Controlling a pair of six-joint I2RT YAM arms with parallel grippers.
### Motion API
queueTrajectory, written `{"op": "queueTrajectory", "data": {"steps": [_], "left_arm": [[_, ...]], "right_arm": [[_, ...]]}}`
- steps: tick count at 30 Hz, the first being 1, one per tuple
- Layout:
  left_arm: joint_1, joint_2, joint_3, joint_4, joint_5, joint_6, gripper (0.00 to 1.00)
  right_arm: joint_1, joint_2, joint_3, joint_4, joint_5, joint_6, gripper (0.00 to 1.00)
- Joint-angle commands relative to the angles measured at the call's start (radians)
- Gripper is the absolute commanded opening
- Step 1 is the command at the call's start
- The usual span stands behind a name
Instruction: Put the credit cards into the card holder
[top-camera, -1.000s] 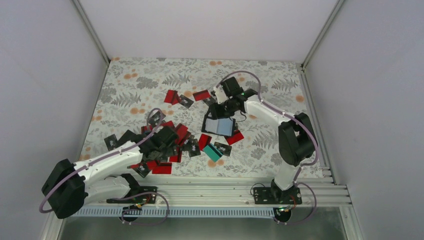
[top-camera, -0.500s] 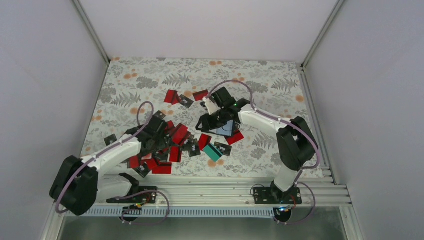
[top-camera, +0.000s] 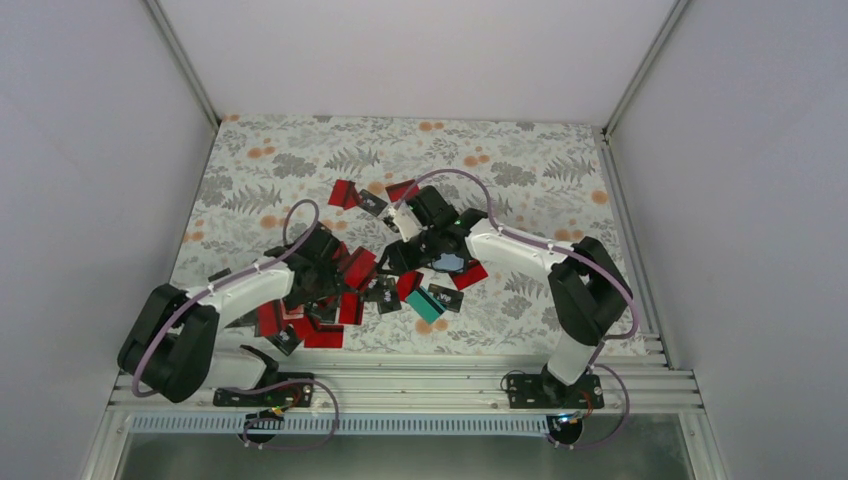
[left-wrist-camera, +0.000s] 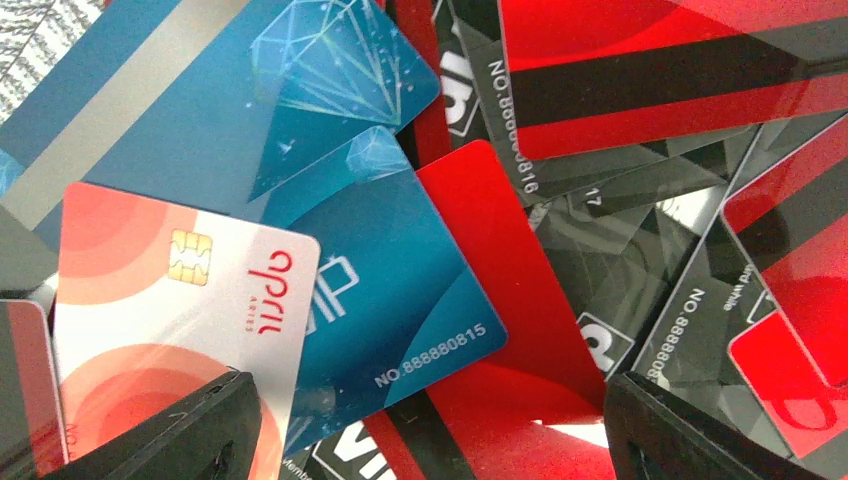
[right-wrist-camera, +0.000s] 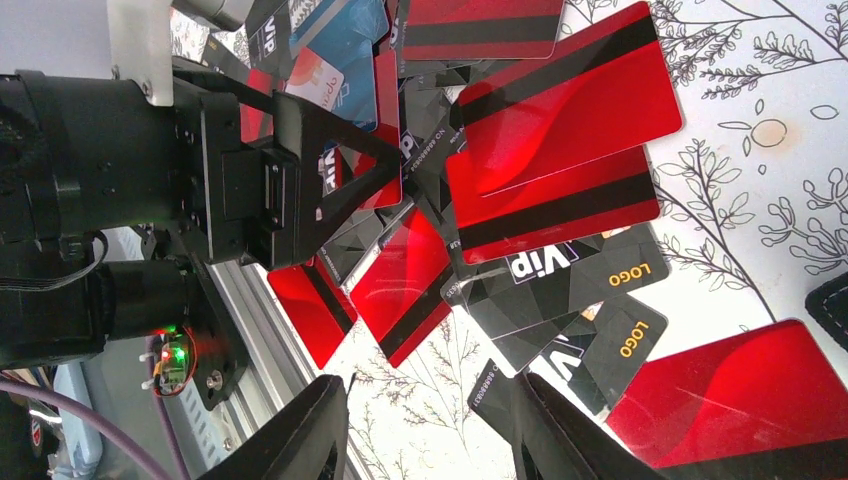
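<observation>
Floral-print desk (top-camera: 260, 190) in a white-walled booth (top-camera: 100, 150), metal rails (top-camera: 420, 385) at the near edge. Heap of credit cards (top-camera: 345, 290) at the front left of the desk: red, black, blue. Left arm (top-camera: 235, 295) reaches forward. The left jaws (left-wrist-camera: 430, 440) are spread wide, low over the heap, with a blue card (left-wrist-camera: 400, 290) and a red card (left-wrist-camera: 530, 320) between the tips. Right arm (top-camera: 520, 245) is folded leftward. The right jaws (right-wrist-camera: 430, 430) are spread with nothing pinched, cards just ahead. The card holder (top-camera: 447, 263) lies behind the right jaws, mostly hidden under the wrist.
</observation>
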Motion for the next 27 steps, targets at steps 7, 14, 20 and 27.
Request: {"op": "queueTrajectory", "data": {"steps": [7,14,20,27], "left_arm": [[-0.003,0.037,0.09,-0.062,0.091,-0.017,0.83],[-0.03,0.103,0.136,-0.123,0.073,-0.074,0.82],[-0.03,0.175,0.146,-0.127,0.079,-0.103,0.81],[-0.03,0.252,0.126,-0.08,0.09,-0.106,0.71]], "right_arm": [[0.012,0.002,-0.025,0.028,0.024,-0.036,0.43],[0.012,0.002,-0.043,0.047,0.008,-0.054,0.43],[0.012,-0.013,-0.08,0.053,0.017,-0.079,0.43],[0.011,-0.01,-0.097,0.055,0.013,-0.103,0.43]]}}
